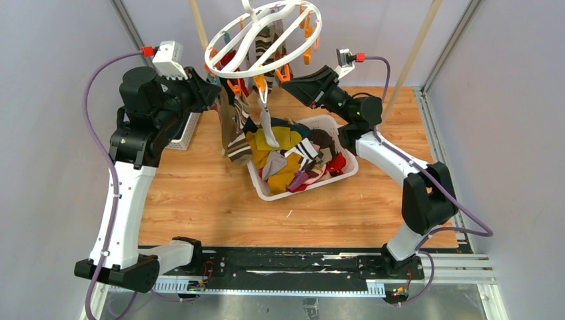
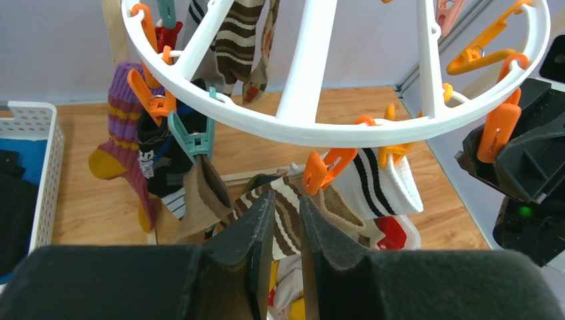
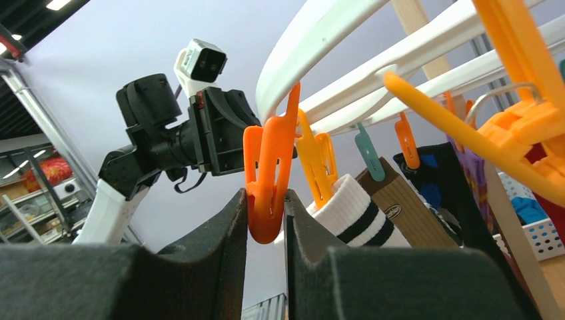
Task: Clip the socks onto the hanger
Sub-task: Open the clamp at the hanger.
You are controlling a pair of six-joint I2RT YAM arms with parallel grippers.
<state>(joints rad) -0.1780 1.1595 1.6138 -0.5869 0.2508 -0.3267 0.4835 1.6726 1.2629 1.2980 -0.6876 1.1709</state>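
The round white hanger (image 1: 263,40) hangs at the back, with orange clips and several socks on it; it also fills the top of the left wrist view (image 2: 313,87). My left gripper (image 1: 223,93) (image 2: 286,200) is nearly shut but empty, in front of a brown-and-cream striped sock (image 2: 290,210), whose cuff touches an orange clip (image 2: 326,170). The sock hangs down below the gripper in the top view (image 1: 236,143). My right gripper (image 1: 283,75) (image 3: 265,200) is shut on another orange clip (image 3: 266,173), squeezing its handles. More loose socks (image 1: 293,157) lie in a white basket (image 1: 346,172).
A white black-striped sock (image 2: 390,183) (image 3: 353,213), a tan sock (image 3: 400,210) and a purple-and-mustard sock (image 2: 123,133) hang clipped nearby. A second white lattice basket (image 1: 186,137) (image 2: 46,173) holds dark cloth at the left. Wooden poles (image 1: 416,47) stand behind.
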